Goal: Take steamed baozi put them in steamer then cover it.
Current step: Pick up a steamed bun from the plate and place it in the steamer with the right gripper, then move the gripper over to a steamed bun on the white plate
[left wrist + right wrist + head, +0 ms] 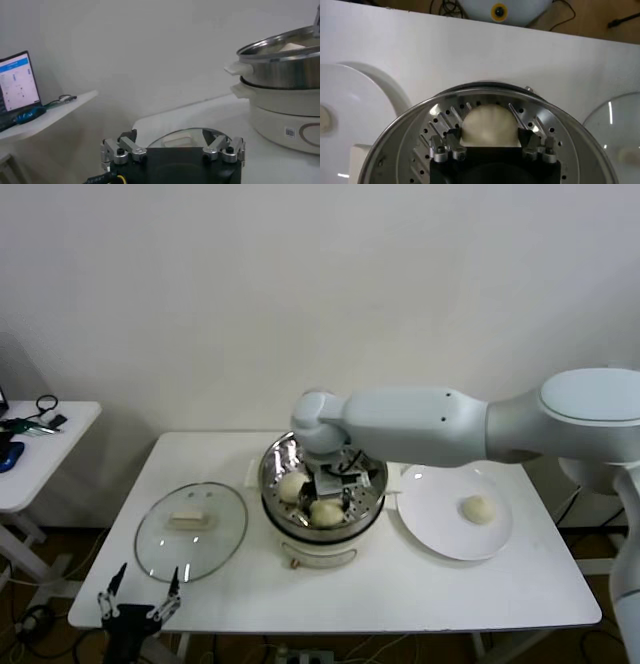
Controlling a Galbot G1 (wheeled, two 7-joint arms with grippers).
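From the head camera, a white table (500,584) stands against a pale wall, and the steamer (322,529), a shiny steel pot on a white base, sits near its middle. The right arm reaches across from the right, and the right gripper (335,487) is down inside the pot over the perforated tray. Two buns (292,485) lie in the pot there, one toward the left side and one at the near edge, just beside the gripper. A white plate (430,524) sits just right of the steamer with one bun (477,509) on it. The glass lid (191,531) lies flat on the table left of the steamer, cream handle up. The left gripper (139,596) hangs low at the table's near left edge, fingers spread apart and holding nothing. A small side table (50,446) stands farther left. From the left wrist camera, the left gripper (172,150) shows its fingers wide open, with the lid (182,137) just beyond them and the steamer (285,100) to the right of it on the table. From the right wrist camera, the right gripper (490,147) sits inside the steamer (400,145) with its fingers on either side of a bun (489,125) resting on the tray; whether they press it cannot be told. The plate (350,115) and the lid's edge (615,125) show on opposite sides.
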